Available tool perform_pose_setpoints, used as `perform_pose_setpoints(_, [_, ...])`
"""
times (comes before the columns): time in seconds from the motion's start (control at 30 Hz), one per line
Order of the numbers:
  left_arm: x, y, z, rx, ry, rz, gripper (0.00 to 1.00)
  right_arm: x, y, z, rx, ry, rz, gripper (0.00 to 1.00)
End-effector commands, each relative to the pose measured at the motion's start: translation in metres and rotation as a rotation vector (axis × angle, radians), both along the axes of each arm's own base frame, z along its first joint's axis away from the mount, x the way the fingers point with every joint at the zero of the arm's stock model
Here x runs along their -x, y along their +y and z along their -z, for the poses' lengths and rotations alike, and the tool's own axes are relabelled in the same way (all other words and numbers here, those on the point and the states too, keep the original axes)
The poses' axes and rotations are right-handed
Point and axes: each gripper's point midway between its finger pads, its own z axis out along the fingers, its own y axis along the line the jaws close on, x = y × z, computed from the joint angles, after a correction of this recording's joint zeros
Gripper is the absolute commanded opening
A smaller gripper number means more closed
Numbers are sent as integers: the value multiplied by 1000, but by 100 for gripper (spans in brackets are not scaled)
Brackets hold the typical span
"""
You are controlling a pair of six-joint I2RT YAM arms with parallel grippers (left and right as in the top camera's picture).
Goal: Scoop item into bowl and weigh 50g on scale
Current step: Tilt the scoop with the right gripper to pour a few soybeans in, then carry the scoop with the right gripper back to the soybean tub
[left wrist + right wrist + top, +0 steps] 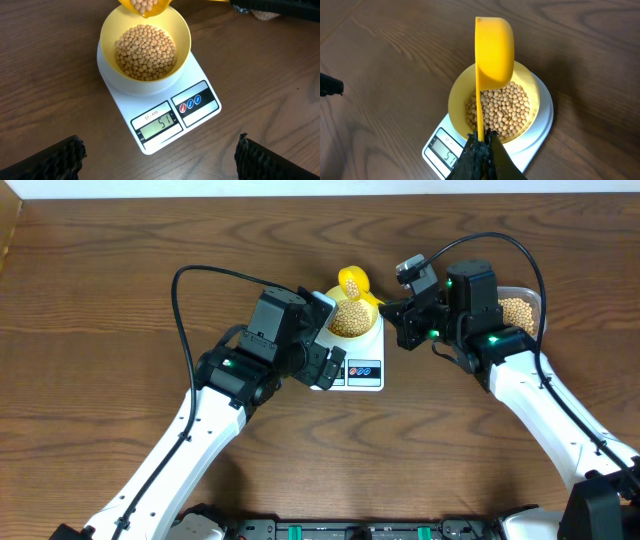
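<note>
1. Bowl [107, 35]: small, round, pale yellow, smooth-walled. Seated centrally on the round white platform [112, 86] of the scale [150, 103]. Roughly half filled with beans [146, 52], which are tan-beige, matte, near-spherical and pea-like.
2. Scale: flat, glossy white plastic with rounded corners. Grey LCD display [159, 124] at its 6 o'clock edge, reading "51". One red and two blue buttons [190, 102] on a black-framed panel just beside the display, at its 2 o'clock.
3. Scoop [494, 50]: yellow plastic, a deep rounded cup on a thin flat handle. Tipped above the bowl's rim at 12 o'clock in the left wrist view, with a few beans showing at its mouth.
4. Right hand [480, 150]: black, rough-textured fingers clenched on the end of the scoop's handle.
5. Left hand [157, 162]: released. Black knurled fingers spread wide at 7 and 5 o'clock of the left wrist view, nothing between them. Hovering at the display side of the scale.
6. Counter [120, 270]: dark brown, with pronounced wood grain.
7. Tub [533, 295]: clear plastic holding more beans, at 3 o'clock of the scale in the overhead view, partly hidden by the right arm.
</note>
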Motion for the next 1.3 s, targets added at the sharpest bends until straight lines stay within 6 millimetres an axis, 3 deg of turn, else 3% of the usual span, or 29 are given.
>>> perform_pose_setpoints(0.0, [-3,3,-1,-11,-13,-4,98,-2,-1,-6,-37,16,14,1])
perform_pose_setpoints(0.47, [-3,3,-1,-11,-13,-4,98,-13,-25,-20,-93,23,98,1])
perform_pose_setpoints(0.8, [-3,3,-1,-11,-13,-4,98,-14,-33,-25,-127,28,92,1])
perform_pose_setpoints(1.17, [-3,3,-1,-11,-13,-4,98,-22,-77,-35,-257,111,197,1])
perform_pose_setpoints(1.27, [-3,3,-1,-11,-13,-4,98,-23,-97,-35,-294,157,266,1])
